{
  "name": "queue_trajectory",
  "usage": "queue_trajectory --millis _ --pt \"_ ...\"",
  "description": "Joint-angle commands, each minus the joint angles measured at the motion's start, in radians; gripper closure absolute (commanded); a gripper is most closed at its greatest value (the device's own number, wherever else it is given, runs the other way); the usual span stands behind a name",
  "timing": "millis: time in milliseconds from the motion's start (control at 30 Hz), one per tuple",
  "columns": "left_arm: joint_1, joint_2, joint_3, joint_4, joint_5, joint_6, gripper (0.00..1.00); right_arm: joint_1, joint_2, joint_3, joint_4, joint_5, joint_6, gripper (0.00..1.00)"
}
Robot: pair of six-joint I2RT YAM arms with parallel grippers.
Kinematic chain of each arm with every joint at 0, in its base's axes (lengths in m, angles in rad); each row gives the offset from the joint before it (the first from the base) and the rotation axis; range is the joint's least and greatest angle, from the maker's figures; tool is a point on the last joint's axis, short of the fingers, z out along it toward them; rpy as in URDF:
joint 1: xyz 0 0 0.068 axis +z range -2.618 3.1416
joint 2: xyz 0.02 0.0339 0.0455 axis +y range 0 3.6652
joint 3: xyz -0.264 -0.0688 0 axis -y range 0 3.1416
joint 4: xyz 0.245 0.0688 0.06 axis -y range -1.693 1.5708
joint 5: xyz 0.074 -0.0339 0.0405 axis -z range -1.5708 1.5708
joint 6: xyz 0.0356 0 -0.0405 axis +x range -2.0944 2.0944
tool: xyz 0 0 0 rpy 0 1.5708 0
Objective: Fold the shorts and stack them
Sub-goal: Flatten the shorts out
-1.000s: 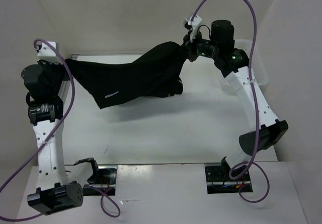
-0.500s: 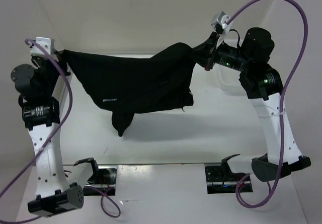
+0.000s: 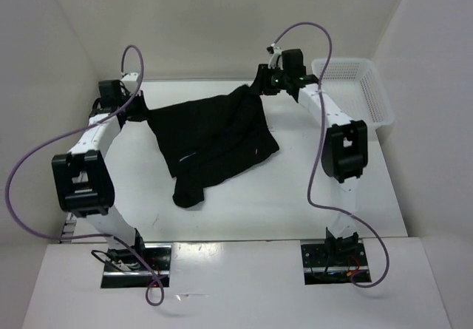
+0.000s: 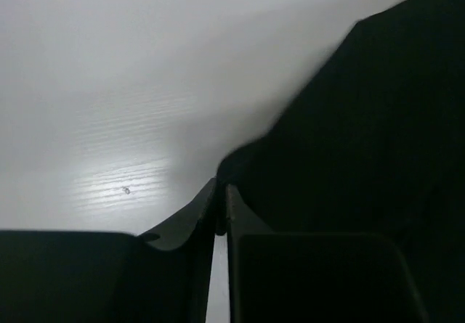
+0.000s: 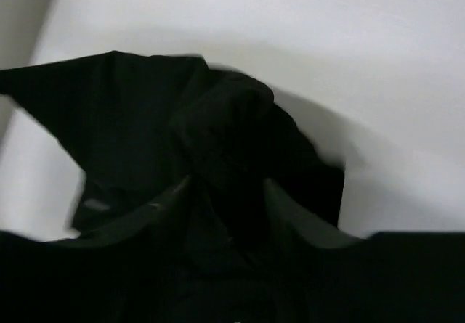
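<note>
Across the far half of the bench the shorts lie partly spread, strung between two far corners. The left hand is clenched on one, the right hand is opening around the other. One leg lies crumpled at the near side. Folding from here would likely trap that crease, and the thin left pinch may slip.
</note>
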Motion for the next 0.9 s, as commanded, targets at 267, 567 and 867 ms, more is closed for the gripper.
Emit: queue_trajectory --millis 267,567,867 --pt "-0.036 -0.03 0.137 -0.193 -0.012 0.004 0.26 0.018 -0.079 -0.038 0.022 0.245 -0.202 0.18" --pt "-0.272 -0.279 -0.282 -0.483 0.077 0.004 0.26 0.018 -0.236 -0.49 0.052 0.314 -0.232 0.18" --pt "-0.355 -0.243 -0.39 -0.48 0.087 0.004 0.26 0.018 -0.207 -0.588 0.062 0.303 -0.254 0.19"
